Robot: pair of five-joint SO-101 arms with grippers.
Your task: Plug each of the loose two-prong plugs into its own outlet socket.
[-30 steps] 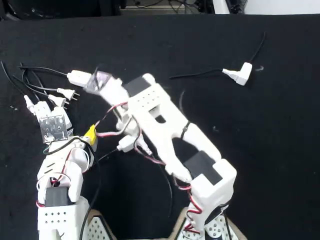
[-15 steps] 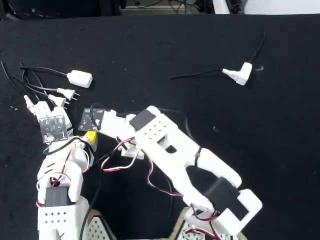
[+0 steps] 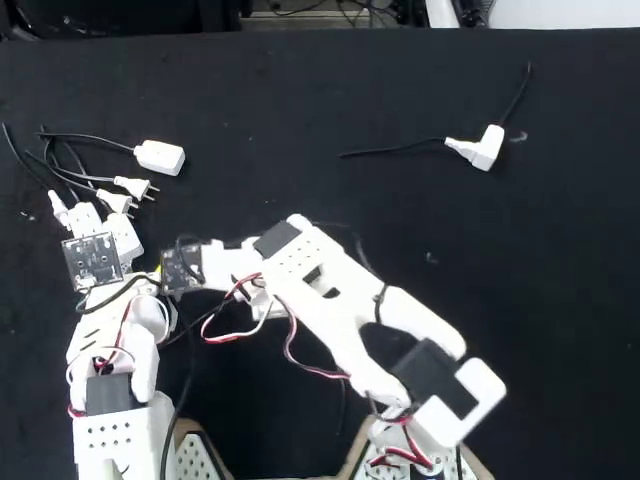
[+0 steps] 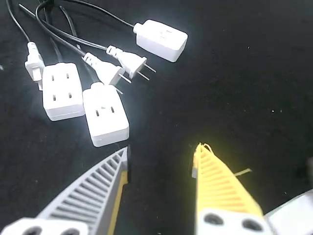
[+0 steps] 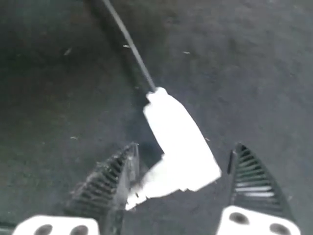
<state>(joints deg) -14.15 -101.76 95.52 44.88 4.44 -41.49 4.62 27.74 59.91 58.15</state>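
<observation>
Swung back from the far left, the right arm is now being held low across the near left of the black table, its wrist drawn in beside the left arm. A loose two-prong plug is lying at the far left, its prongs being pointed rightward and its long axis slanting across the line of the left gripper, whose fingers are being held spread with nothing between them. Two outlet blocks are lying between that plug and the left gripper, which is judged the nearer tool. A plug fitted into an outlet block is being framed flat on the cloth between the spread fingers of the right gripper, unpinched, its cord running away from them.
</observation>
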